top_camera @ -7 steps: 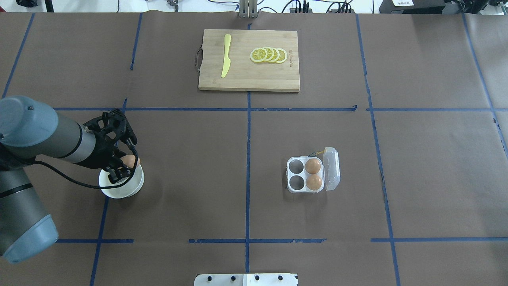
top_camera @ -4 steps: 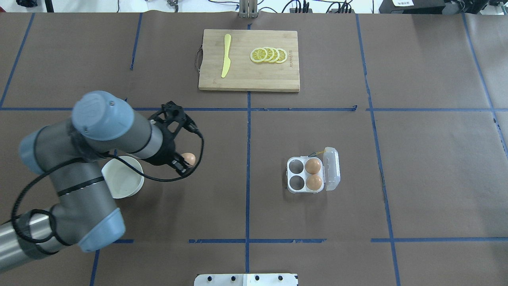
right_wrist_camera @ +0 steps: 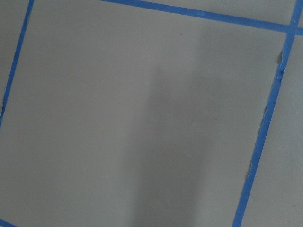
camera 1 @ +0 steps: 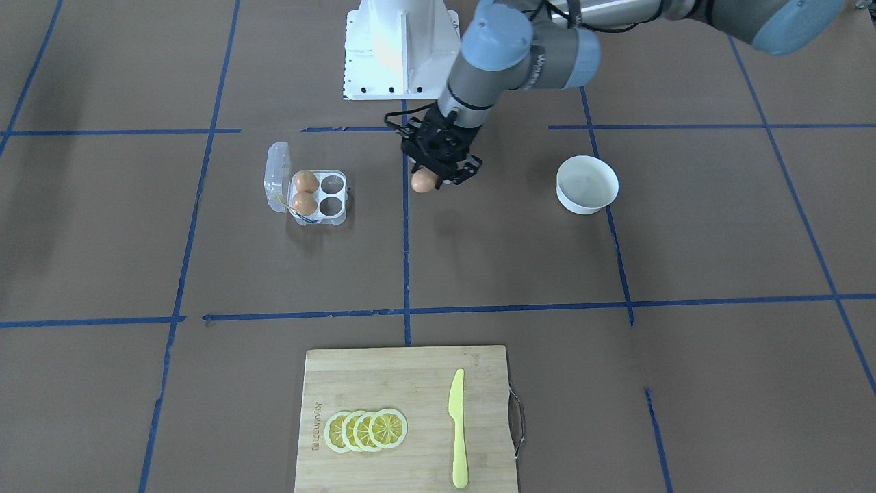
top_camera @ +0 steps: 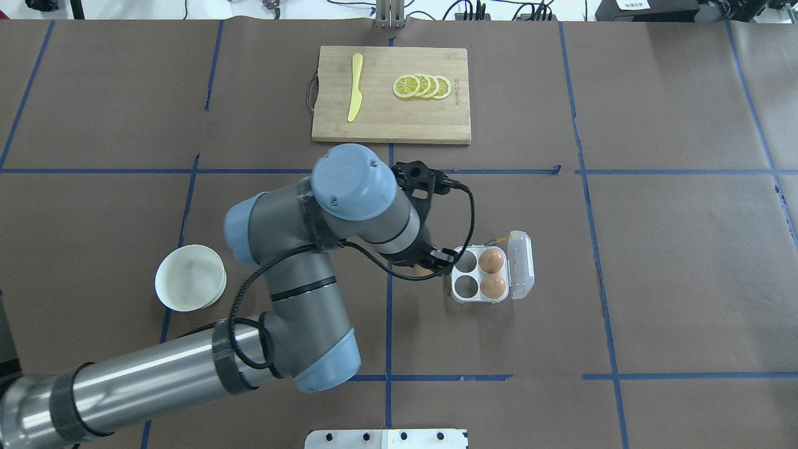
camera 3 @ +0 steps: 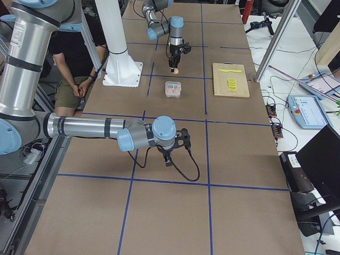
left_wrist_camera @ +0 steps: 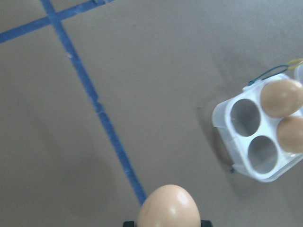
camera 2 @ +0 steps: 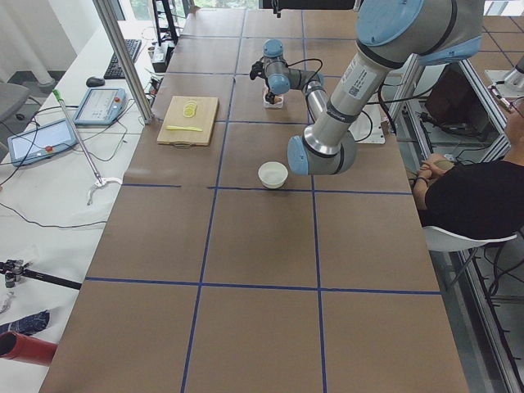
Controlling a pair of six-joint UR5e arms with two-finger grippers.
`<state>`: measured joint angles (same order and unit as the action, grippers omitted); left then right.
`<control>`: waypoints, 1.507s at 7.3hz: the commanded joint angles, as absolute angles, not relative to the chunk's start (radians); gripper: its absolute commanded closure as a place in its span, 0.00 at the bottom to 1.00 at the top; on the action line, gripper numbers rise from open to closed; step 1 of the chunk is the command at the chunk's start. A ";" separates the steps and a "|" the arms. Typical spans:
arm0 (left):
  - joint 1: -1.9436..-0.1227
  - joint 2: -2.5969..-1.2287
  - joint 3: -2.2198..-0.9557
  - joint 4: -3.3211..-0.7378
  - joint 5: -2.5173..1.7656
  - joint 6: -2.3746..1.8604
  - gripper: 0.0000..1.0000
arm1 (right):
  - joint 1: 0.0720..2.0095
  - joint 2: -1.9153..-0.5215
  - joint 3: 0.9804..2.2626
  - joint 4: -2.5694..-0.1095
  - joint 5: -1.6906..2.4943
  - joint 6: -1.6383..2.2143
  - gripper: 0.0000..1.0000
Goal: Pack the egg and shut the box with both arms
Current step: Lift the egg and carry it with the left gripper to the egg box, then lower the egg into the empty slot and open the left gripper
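Observation:
My left gripper (camera 1: 430, 179) is shut on a tan-brown egg (camera 1: 423, 181) and holds it above the table, just to the open-cup side of the box. The held egg also shows in the left wrist view (left_wrist_camera: 168, 208) and partly in the overhead view (top_camera: 421, 269). The clear box (top_camera: 454, 274) lies open, its lid (top_camera: 522, 265) folded back. Two eggs (top_camera: 491, 260) (top_camera: 494, 285) sit in the cups by the lid. The two cups nearer my left gripper (top_camera: 430, 265) are empty. My right gripper (camera 3: 169, 160) hangs over bare table far from the box; I cannot tell whether it is open or shut.
An empty white bowl (top_camera: 190, 280) stands on the robot's left. A wooden cutting board (top_camera: 391, 121) with a yellow knife (top_camera: 355, 93) and lemon slices (top_camera: 423, 86) lies at the far side. The white pedestal (camera 1: 400, 48) stands at the robot's base. A seated person (camera 2: 475, 196) is beside the table.
My left arm has carried the egg from over the white bowl to the right, across the centre line, to just beside the box. The box has not moved.

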<state>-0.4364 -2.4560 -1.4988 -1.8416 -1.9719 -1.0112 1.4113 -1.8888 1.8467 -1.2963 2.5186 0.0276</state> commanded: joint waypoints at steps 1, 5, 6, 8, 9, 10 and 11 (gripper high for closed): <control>-0.393 -2.584 -1.369 -1.865 -1.906 -1.178 1.00 | 1.410 -1.888 1.847 -1.296 2.519 0.028 0.00; -0.374 -2.588 -1.356 -1.852 -1.861 -1.193 0.85 | 1.410 -1.890 1.847 -1.296 2.519 0.028 0.00; -0.373 -2.579 -1.358 -1.852 -1.859 -1.193 0.78 | 1.410 -1.888 1.847 -1.296 2.517 0.028 0.00; -0.368 -2.571 -1.361 -1.852 -1.859 -1.193 0.75 | 1.410 -1.890 1.847 -1.296 2.519 0.028 0.00; -0.368 -2.569 -1.361 -1.852 -1.861 -1.193 0.58 | 1.410 -1.890 1.847 -1.298 2.519 0.028 0.00; -0.368 -2.563 -1.362 -1.853 -1.861 -1.193 0.30 | 1.410 -1.888 1.845 -1.298 2.519 0.028 0.00; -0.368 -2.560 -1.361 -1.859 -1.861 -1.221 0.12 | 1.410 -1.890 1.847 -1.298 2.517 0.028 0.00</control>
<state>-0.3682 -2.5651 -1.3611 -1.8539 -1.8605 -1.1999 1.4097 -1.8894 1.8465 -1.2975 2.5185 0.0276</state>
